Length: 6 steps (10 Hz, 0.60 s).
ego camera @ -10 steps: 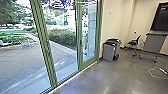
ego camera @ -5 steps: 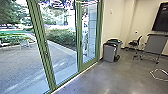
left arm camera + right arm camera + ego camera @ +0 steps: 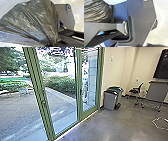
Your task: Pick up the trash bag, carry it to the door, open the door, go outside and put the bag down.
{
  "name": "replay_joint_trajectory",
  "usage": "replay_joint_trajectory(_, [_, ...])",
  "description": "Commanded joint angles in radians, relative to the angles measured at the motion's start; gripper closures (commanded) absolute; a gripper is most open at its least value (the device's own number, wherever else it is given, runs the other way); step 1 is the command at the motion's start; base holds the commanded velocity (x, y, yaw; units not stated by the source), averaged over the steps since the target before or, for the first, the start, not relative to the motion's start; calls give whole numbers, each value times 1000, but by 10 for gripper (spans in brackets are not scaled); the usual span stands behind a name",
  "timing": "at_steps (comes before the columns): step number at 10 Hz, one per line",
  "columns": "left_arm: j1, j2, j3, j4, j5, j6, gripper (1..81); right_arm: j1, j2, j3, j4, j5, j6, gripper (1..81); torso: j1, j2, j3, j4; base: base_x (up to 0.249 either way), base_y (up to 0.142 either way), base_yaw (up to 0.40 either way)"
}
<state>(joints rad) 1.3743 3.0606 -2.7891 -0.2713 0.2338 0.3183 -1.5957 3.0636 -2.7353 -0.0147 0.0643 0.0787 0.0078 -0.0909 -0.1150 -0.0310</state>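
In the left wrist view the dark, shiny trash bag (image 3: 33, 22) fans out from a tightly gathered neck, where my left gripper (image 3: 52, 44) is shut on it. Part of the same bag (image 3: 97, 11) shows in the right wrist view, beside the robot's own plate. The head view has the glass door (image 3: 88, 84) in its green frame, closed, with a dark upright handle along its left side. Taller glass panes with green posts stand to its left.
Grey bins (image 3: 110, 99) stand by the wall just right of the door. Farther right are a wheeled chair (image 3: 135, 91) and a grey stand (image 3: 156, 94). A white cable (image 3: 160, 122) lies on the floor. Paving and hedges (image 3: 61, 83) lie beyond the glass.
The head camera has shifted a little: the near green post sits farther left, while the bins and chair sit slightly farther right.
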Motion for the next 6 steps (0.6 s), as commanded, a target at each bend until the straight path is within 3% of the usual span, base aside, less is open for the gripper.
replay_joint_trajectory(1, [-66,-2,-1,1,68,8,811,38,5,5,2,-52,-2,10,0,0,0,0,155,-80,0])
replay_joint_trajectory(6, [-66,-3,0,1,68,8,811,38,6,5,2,-52,-4,10,0,0,0,0,155,-80,0])
